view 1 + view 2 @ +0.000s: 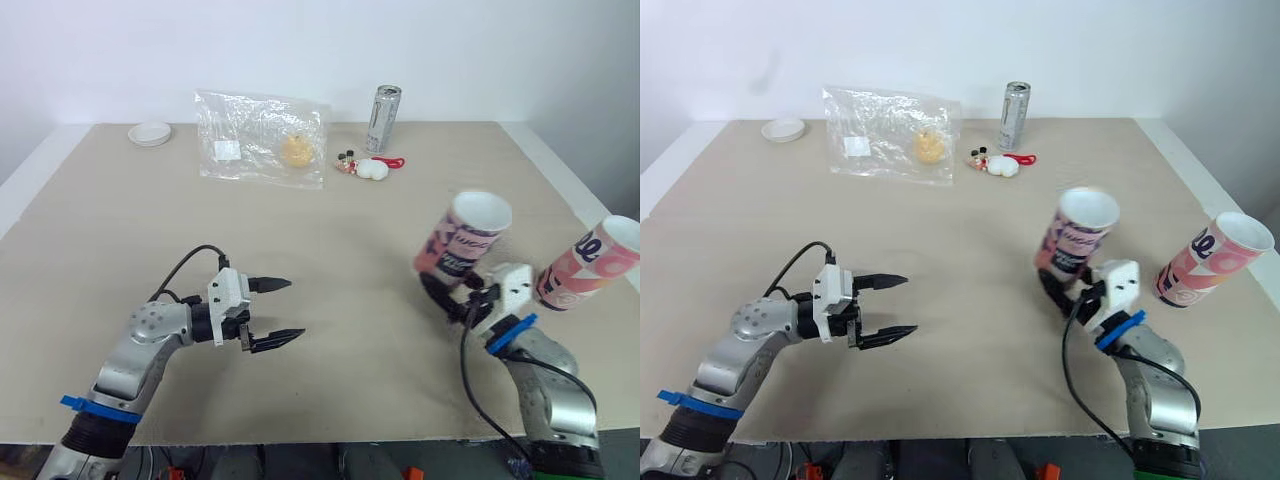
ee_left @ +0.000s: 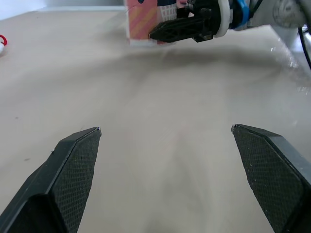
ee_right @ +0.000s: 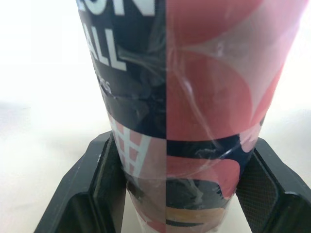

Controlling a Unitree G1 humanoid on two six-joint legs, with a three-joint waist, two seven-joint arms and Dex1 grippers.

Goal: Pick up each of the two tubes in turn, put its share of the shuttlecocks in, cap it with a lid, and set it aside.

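We note the left gripper (image 1: 296, 308) over the bare table (image 1: 330, 240), fingers spread wide with nothing between them. Right of centre, the right gripper (image 3: 184, 148) is clamped on the lower part of a pink-and-navy tube (image 1: 465, 235), which leans slightly with its open mouth up. The second tube (image 1: 590, 262) sits uncapped near the table's right edge, apart from the first.

Setting: plain test room or lab. Evidence: bare white wall (image 1: 300, 40); large beige table (image 1: 330, 250); stray props at its far edge: can (image 1: 383, 119), plastic bag (image 1: 260, 138), small white dish (image 1: 150, 133).
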